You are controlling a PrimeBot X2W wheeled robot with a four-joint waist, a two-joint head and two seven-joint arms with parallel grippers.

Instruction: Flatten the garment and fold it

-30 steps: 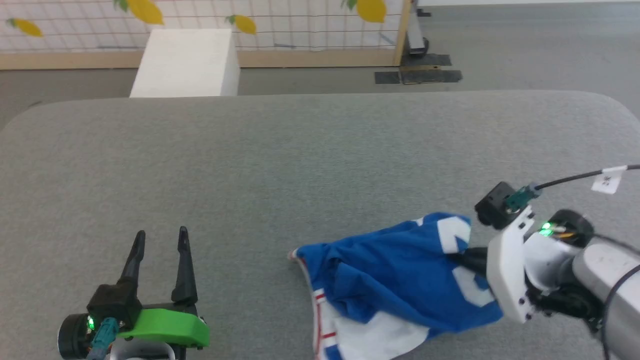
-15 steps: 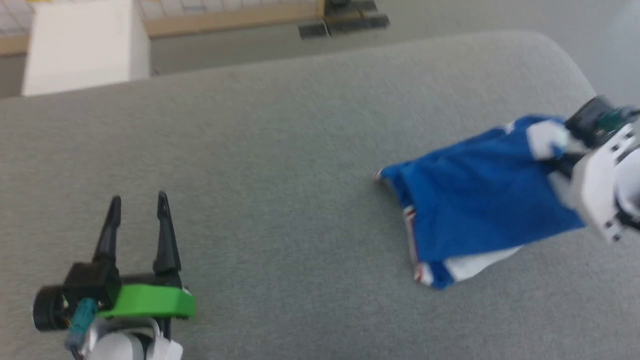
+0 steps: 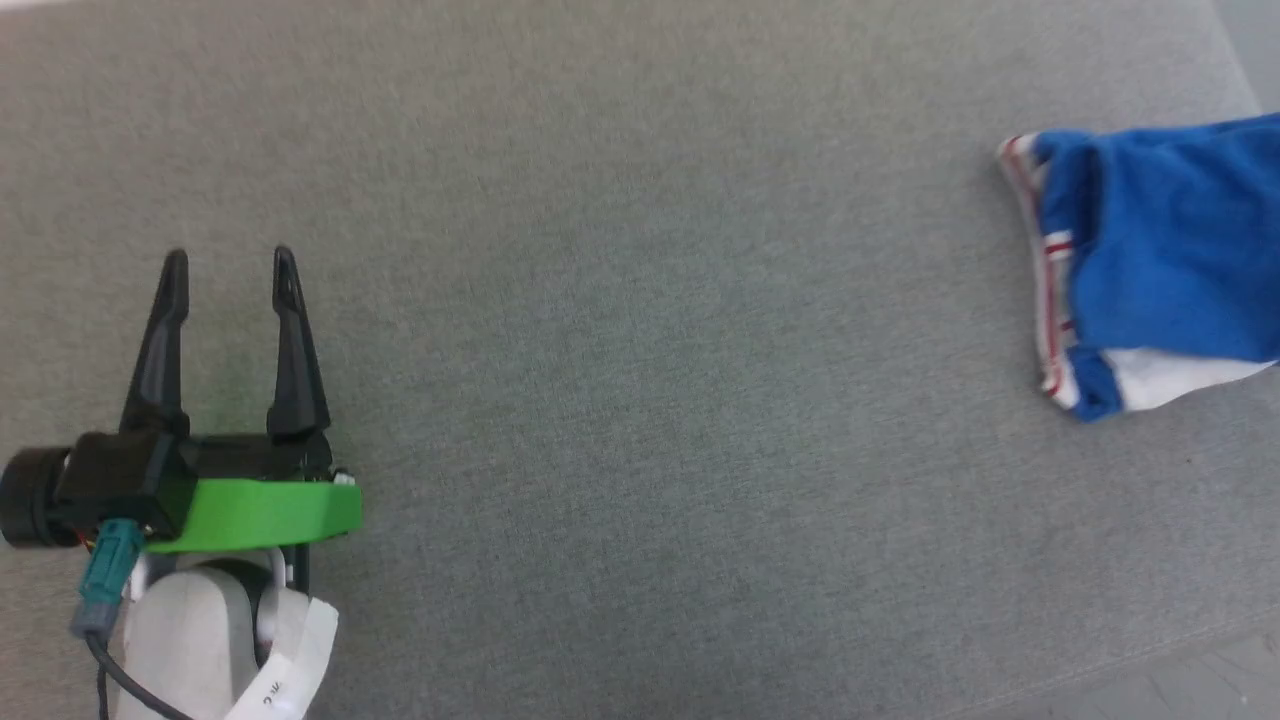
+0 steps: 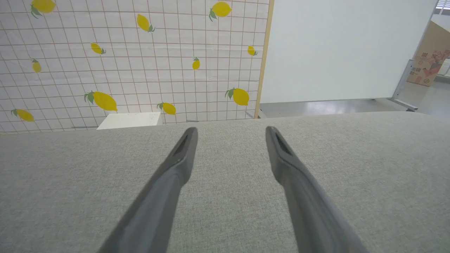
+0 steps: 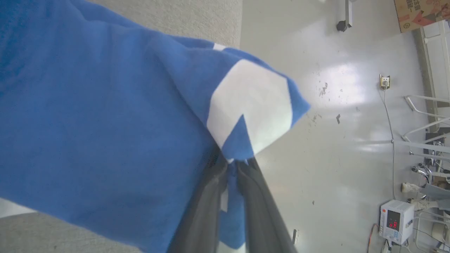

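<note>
The right hand [image 5: 233,162] has its two dark fingers pressed nearly together, pinching a fold of the blue shirt [image 5: 105,123] just where a white printed patch meets the blue. The cloth bunches over the fingertips and spreads away toward 9 and 10 o'clock in the right wrist view. Grey counter [image 5: 197,17] shows past the shirt at 12 o'clock. Toward 3 o'clock lies a shiny pale floor [image 5: 334,116], with a wall socket [image 5: 385,82] at 2 o'clock and a small white device [image 5: 395,219] with red digits at 4 o'clock. In the head view the shirt sits at 3 o'clock on the counter, near the counter's right edge and cut off by the picture's border. Its left end shows white edging with red stripes, and a white part peeks out along its lower side. The left hand [image 3: 230,255] is at 8 o'clock in that view, well apart from the shirt. Its fingers are spread wide with nothing between them and point toward 12 o'clock over bare grey counter; a green band wraps the body behind them. The fingers do not touch the surface. In the left wrist view, past the counter's far edge, a grid-patterned screen [image 4: 133,63] printed with lemons stands at 11 o'clock with a white box [image 4: 128,120] at its foot. A plain white panel [image 4: 337,49] fills 1 o'clock.
</note>
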